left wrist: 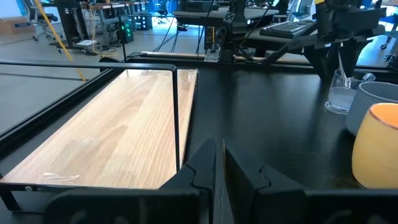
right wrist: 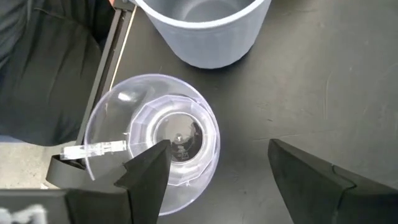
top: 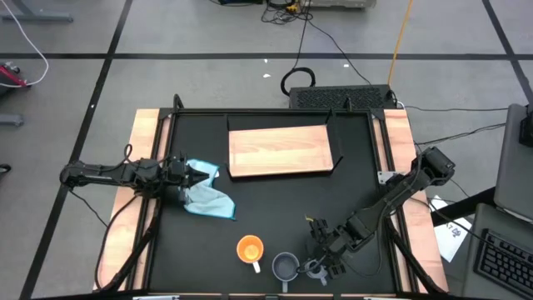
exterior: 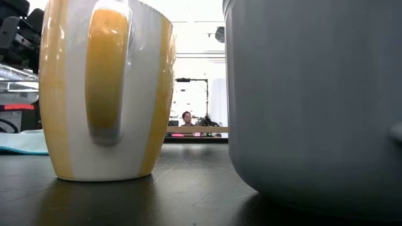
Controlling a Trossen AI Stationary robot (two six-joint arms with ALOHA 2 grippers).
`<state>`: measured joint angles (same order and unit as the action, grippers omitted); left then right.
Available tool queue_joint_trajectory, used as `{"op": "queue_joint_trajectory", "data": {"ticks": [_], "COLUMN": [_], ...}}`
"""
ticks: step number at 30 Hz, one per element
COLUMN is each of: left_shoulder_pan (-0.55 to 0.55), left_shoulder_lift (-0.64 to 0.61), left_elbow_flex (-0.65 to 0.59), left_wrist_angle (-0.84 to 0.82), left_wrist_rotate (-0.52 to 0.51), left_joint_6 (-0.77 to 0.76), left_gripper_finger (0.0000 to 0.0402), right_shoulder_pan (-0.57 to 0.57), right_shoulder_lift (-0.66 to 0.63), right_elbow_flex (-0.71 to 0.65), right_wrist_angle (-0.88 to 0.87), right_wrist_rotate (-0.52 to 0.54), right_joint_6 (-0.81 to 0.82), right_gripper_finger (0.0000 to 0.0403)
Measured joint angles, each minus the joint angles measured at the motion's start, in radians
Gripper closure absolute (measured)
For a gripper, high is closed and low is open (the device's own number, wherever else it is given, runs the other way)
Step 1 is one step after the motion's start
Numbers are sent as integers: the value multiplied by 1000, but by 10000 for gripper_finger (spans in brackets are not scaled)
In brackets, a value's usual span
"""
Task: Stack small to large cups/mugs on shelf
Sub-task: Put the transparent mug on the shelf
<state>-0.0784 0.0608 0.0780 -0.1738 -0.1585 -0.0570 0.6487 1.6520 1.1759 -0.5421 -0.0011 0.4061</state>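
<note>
High view: three cups near the surface's front edge: orange mug [top: 250,248], grey-blue mug [top: 286,267], clear glass cup [top: 314,268]. Right gripper [top: 323,265] fingers spread above the glass; left gripper [top: 202,177] clenched, empty.

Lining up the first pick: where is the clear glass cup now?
High view: the clear glass cup stands at the table's near edge, right of centre, just right of the grey-blue mug, directly under the open right gripper.
</note>
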Motion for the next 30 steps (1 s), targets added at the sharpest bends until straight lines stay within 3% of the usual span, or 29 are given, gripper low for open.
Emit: {"op": "queue_joint_trajectory", "data": {"ticks": [12,30], "left_shoulder_pan": [0,0], "left_shoulder_lift": [0,0], "left_elbow_flex": [0,0], "left_wrist_angle": [0,0], "left_wrist_rotate": [0,0], "left_joint_6": [0,0], "left_gripper_finger": [369,369], "right_shoulder_pan": [0,-2], "right_shoulder_lift": [0,0], "right_elbow_flex": [-48,-65], "right_wrist_angle": [51,68], "right_wrist_rotate": [0,0], "right_joint_6": [-18,-12], "right_gripper_finger": [147,249]}}
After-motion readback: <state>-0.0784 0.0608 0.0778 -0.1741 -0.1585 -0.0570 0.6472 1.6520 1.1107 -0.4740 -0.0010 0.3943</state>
